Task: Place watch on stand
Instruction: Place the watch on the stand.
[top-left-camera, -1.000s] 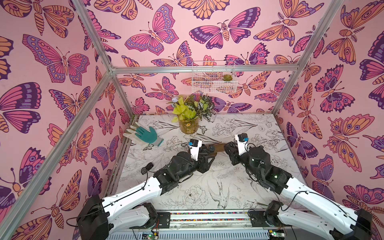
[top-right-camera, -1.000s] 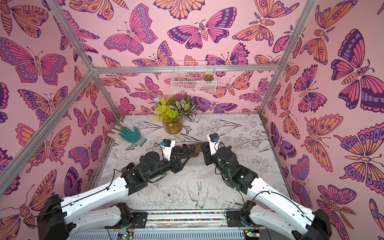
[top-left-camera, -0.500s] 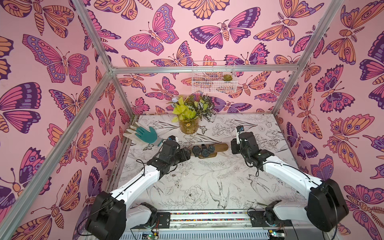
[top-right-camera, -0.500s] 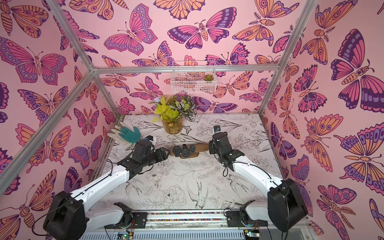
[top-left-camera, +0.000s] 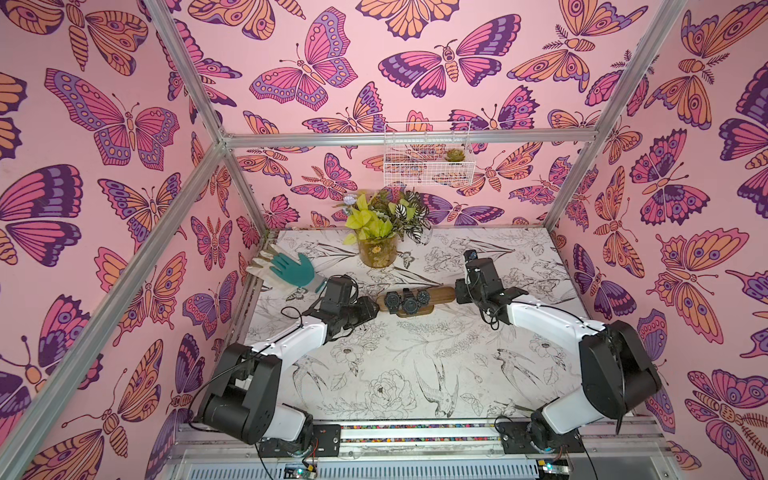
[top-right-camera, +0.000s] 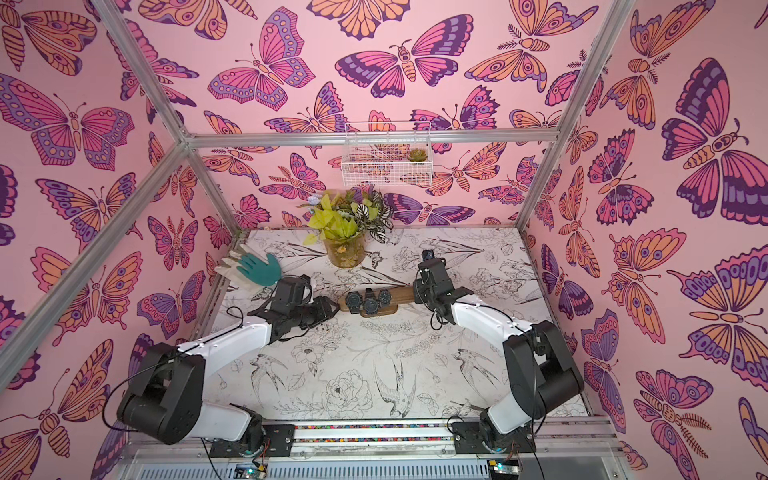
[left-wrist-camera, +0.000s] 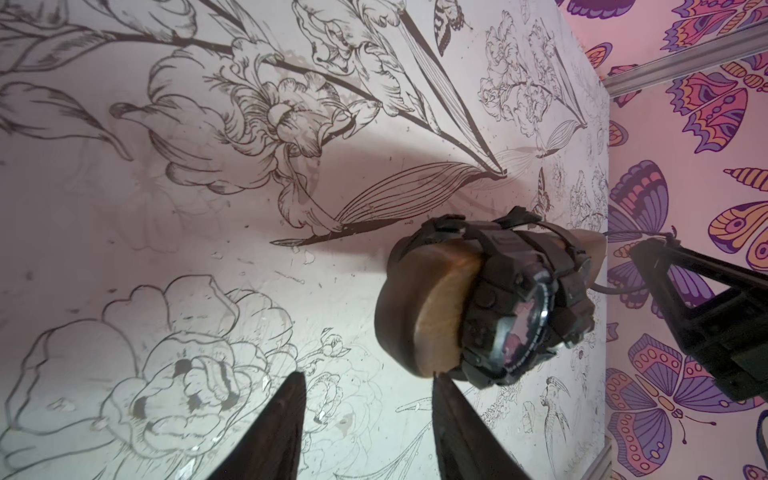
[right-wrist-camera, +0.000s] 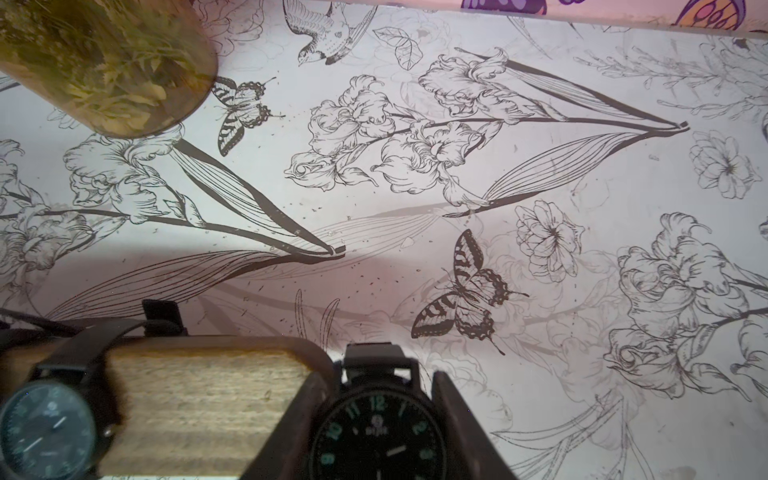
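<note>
Right in the centre of the frame in both top views lies the long brown wooden stand with rounded ends (top-left-camera: 444, 294), and three dark watches (top-left-camera: 410, 305) sit side by side on its bar. The right gripper (right-wrist-camera: 380, 382) is at the stand's right-hand end in a top view, jaws clamped on a black wristwatch with green numerals (right-wrist-camera: 378, 436). The right wrist view shows that watch pinched at both sides of its case, just beside the bar's end. I cannot tell whether its strap has started over the wood. At the stand's other end the left gripper (left-wrist-camera: 368, 376) hovers low over the white flower-printed table (top-left-camera: 374, 374), jaws apart with nothing between them, one tip very near the end grain but not gripping. That is the worry as I see it. With nothing bracing the stand, a push from the right could slide it along the table or rock it on its small oval base (top-left-camera: 415, 312). The strap could snag on the rounded end and twist the watch in the jaws. There is room on the bar for another watch, but a hard shove could still knock the nearest seated watch (right-wrist-camera: 45, 428). A release before the strap is over the bar would drop the watch onto the table.
</note>
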